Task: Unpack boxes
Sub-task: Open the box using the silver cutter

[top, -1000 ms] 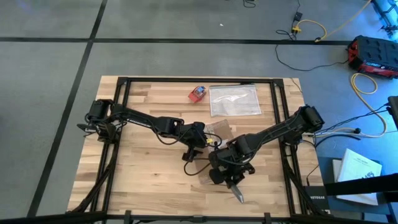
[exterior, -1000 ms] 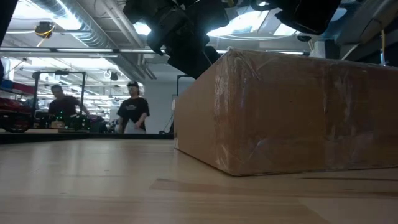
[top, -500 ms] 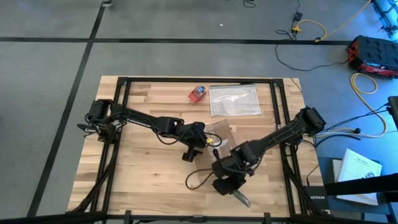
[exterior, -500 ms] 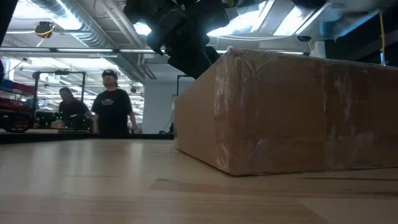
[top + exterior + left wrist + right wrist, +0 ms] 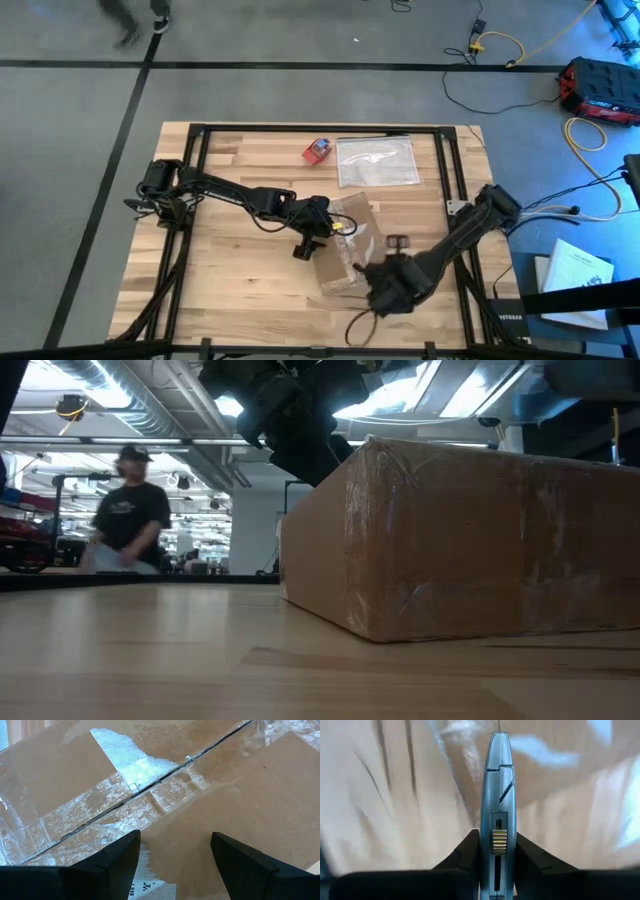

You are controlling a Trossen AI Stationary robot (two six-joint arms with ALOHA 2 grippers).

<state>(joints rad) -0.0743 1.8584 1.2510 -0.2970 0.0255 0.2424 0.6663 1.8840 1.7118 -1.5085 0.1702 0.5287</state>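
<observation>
Right gripper [image 5: 496, 865] is pinching a box cutter [image 5: 496, 795] near the box [image 5: 345, 250]; left gripper [image 5: 175, 855] is hovering spread over the taped seam. A slip is risking gouging the contents.

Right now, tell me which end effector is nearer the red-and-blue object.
Left. The left end effector sits over the box, below the red-and-blue object. The right end effector is farther off, past the box's near edge.

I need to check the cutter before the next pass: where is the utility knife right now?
The utility knife is clamped in the right gripper, in the air beside the cardboard box, where the left gripper waits.
</observation>
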